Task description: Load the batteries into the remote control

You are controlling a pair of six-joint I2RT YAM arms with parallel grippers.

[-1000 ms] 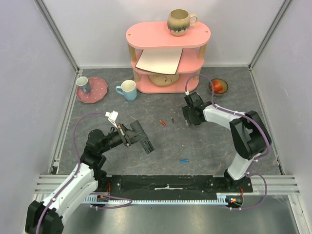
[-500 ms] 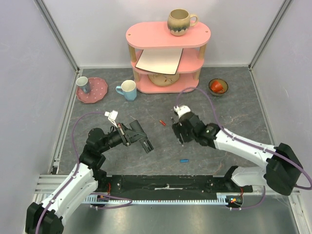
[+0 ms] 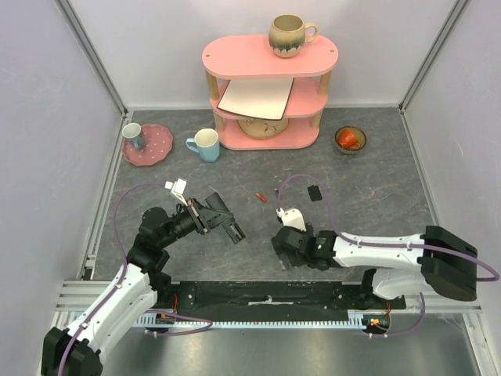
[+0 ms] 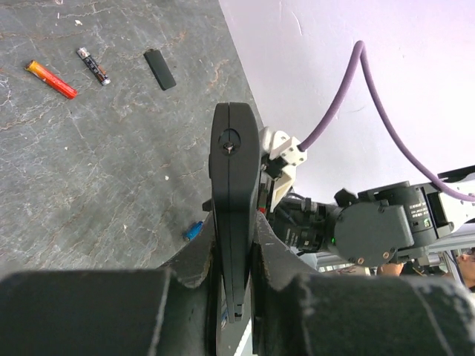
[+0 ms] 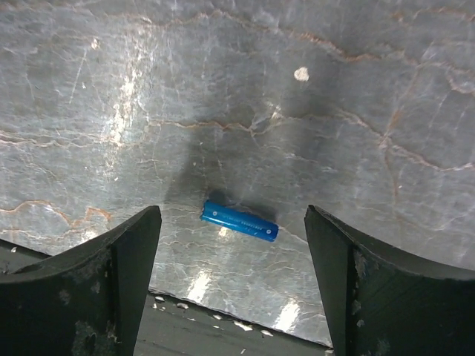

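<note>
My left gripper (image 3: 210,217) is shut on the remote control (image 3: 227,222), a slim black bar held edge-up off the table, seen close in the left wrist view (image 4: 236,178) between the fingers (image 4: 194,259). My right gripper (image 5: 231,248) hangs open, low over a blue battery (image 5: 240,221) that lies flat between its fingertips near the table's front edge; in the top view the gripper (image 3: 283,249) hides it. A red battery (image 3: 260,197) and a dark battery (image 4: 93,66) lie further back, mid-table. The left wrist view also shows the red battery (image 4: 50,79) and the blue battery (image 4: 194,230).
A small flat black piece (image 3: 315,193) lies behind the right arm. At the back stand a pink shelf (image 3: 266,94), a light blue mug (image 3: 205,145), a pink plate (image 3: 149,145) and a bowl (image 3: 351,139). The table's front edge (image 5: 223,326) runs just beneath the right gripper.
The right arm has swung from the back middle to the near edge, over the blue battery, its jaws wider. The small black piece now shows where it was. The left arm barely moved.
</note>
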